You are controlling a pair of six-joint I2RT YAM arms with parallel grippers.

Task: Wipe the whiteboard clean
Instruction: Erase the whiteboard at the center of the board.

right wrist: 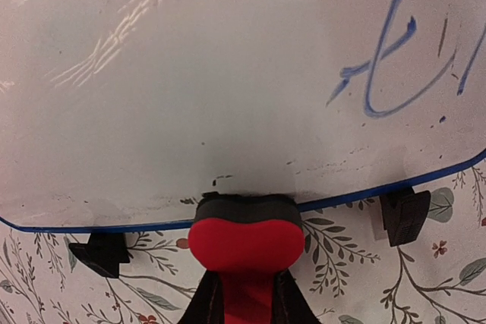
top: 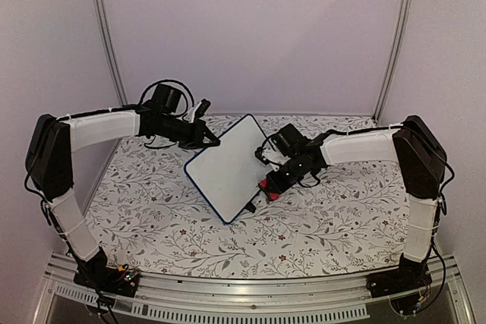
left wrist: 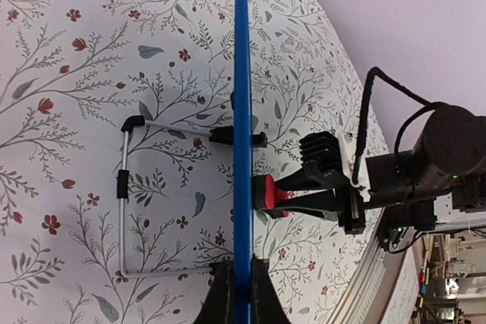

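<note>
The whiteboard (top: 226,176) stands near the middle of the worktop (top: 152,218), propped at a slant rather than lying flat, with its white face turned toward the right arm. The left wrist view shows it edge-on as one thin line of blue frame (left wrist: 241,73), with a bent wire stand (left wrist: 124,187) reaching out behind it onto the flowered cloth. Most of the face looks wiped, apart from pale streaks (right wrist: 114,36) toward 10 o'clock in the right wrist view and blue handwriting (right wrist: 391,66) toward 2 o'clock. Small dark specks lie along the lower rim. Two black feet (right wrist: 401,216) show under that rim, one at 9 o'clock and one at 3 o'clock of the red eraser (right wrist: 243,242). The eraser's dark pad meets the board's face just above the lower rim, touching it. The right tool (top: 267,186) has its jaws narrow and clamped on the red body of the eraser. In the top view it sits between 3 and 4 o'clock of the board's middle. The left tool (top: 213,143) is at about 11 o'clock of the board. Its jaws are drawn tight on the upper edge, one finger on each side of the frame. Both arms reach in from the near edge of the worktop, at 6 o'clock, the left arm from 7 o'clock and the right arm from 5 o'clock.
</note>
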